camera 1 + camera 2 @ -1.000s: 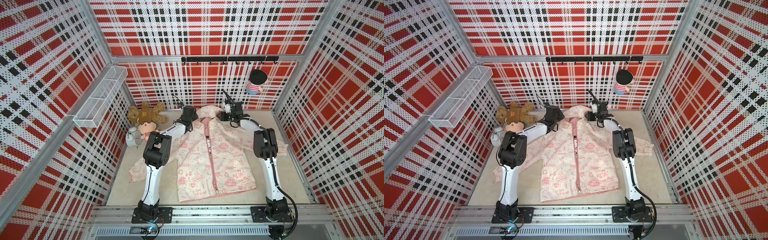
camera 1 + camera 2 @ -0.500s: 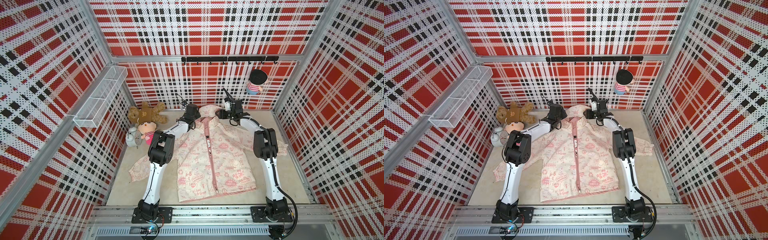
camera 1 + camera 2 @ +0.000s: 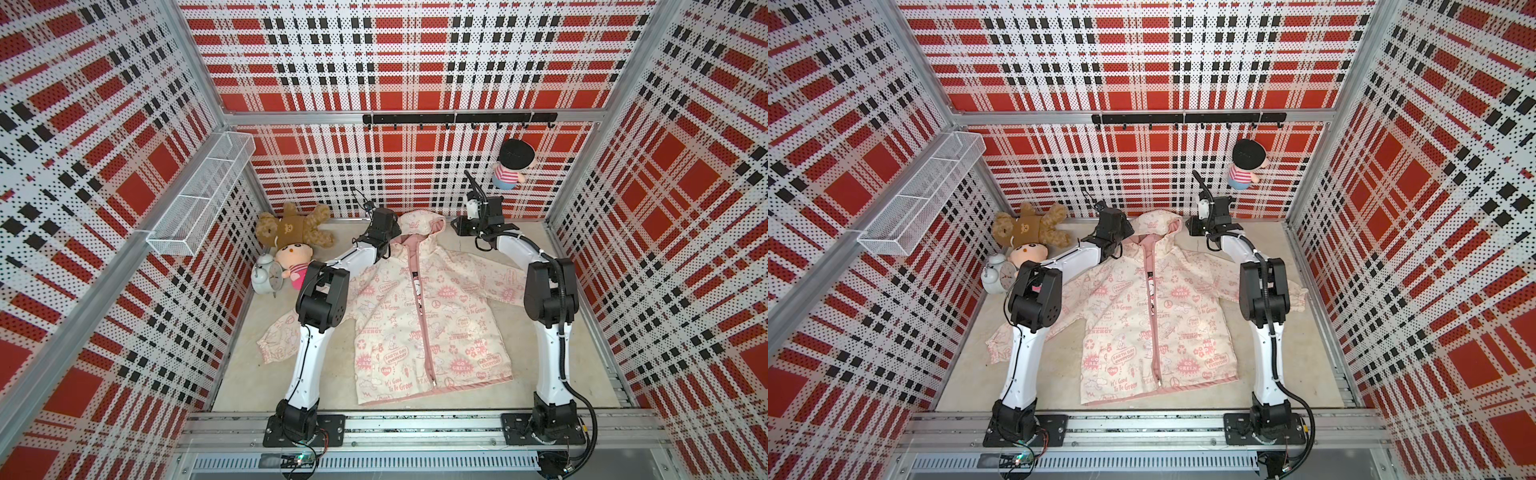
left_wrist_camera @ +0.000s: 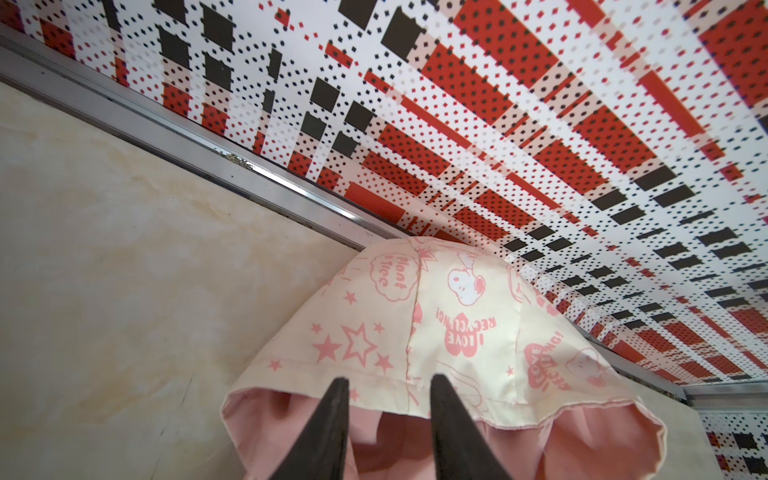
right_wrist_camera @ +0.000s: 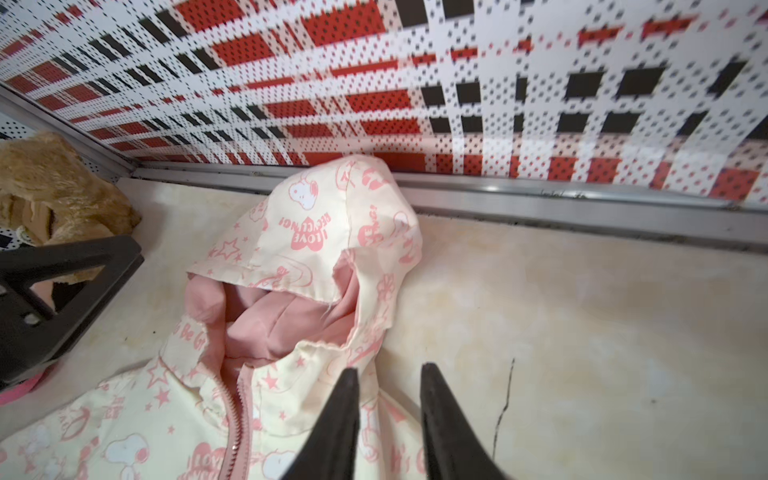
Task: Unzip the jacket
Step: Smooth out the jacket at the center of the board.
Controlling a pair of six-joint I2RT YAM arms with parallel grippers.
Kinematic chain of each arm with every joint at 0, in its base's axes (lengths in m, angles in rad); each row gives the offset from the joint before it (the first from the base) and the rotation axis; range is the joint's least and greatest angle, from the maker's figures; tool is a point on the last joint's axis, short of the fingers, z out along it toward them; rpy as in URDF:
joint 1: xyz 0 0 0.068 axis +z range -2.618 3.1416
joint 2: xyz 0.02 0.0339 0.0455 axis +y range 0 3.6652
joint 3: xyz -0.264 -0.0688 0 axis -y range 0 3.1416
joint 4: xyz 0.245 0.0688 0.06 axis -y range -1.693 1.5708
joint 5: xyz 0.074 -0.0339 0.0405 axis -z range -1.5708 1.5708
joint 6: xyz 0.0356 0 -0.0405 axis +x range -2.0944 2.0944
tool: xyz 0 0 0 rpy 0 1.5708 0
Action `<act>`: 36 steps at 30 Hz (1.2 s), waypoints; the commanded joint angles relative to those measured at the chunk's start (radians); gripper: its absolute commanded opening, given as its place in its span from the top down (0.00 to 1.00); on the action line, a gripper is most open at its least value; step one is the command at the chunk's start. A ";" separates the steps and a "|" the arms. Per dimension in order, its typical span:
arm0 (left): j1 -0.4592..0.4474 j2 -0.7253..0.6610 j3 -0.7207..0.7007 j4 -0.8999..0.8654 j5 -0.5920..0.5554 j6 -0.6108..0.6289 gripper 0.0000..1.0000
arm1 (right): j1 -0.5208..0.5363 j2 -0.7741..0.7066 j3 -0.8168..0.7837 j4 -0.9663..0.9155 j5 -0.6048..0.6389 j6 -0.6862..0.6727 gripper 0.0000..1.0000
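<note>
jacket [image 3: 390,332]: flat on table [image 3: 257,374], front up, hood [image 4: 436,316] at the far wall, just past both tool tips
zipper [image 3: 423,332]: looks closed from collar to hem, so nothing is undone yet
left gripper [image 4: 388,379]: fingers apart, hood rim and pink lining right at the tips, no pinch visible
right gripper [image 5: 390,369]: fingers a narrow gap apart, over the collar edge beside the hood, nothing clamped that I can see
zipper top [image 5: 241,386]: off to the side of the right tool, toward the left arm, not between its fingers
risk 1: closing here nips hood or lining cloth, not the pull, so the zip stays shut
risk 2: thin loose fabric would bunch and the whole jacket would drag if pulled with the collar unpinned
risk 3: pull tab too small to make out, easy to miss
risk 4: teddy [image 3: 291,226] sits near the left tool, a wide swing could knock it
</note>
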 commanded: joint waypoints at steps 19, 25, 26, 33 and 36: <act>0.024 -0.089 -0.150 0.094 0.025 -0.016 0.63 | 0.146 0.326 0.256 -0.127 0.030 0.093 0.91; 0.029 -0.068 -0.116 0.080 0.045 -0.018 0.63 | 0.147 0.393 0.418 -0.245 -0.001 0.085 0.86; 0.029 -0.062 -0.108 0.075 0.050 -0.019 0.63 | 0.148 0.387 0.421 -0.258 -0.007 0.084 0.85; 0.033 -0.052 -0.105 0.061 0.058 -0.013 0.63 | 0.115 0.171 0.190 -0.090 -0.066 0.131 0.63; 0.038 -0.043 -0.092 0.062 0.073 -0.013 0.62 | 0.091 0.123 0.205 -0.097 -0.066 0.119 0.62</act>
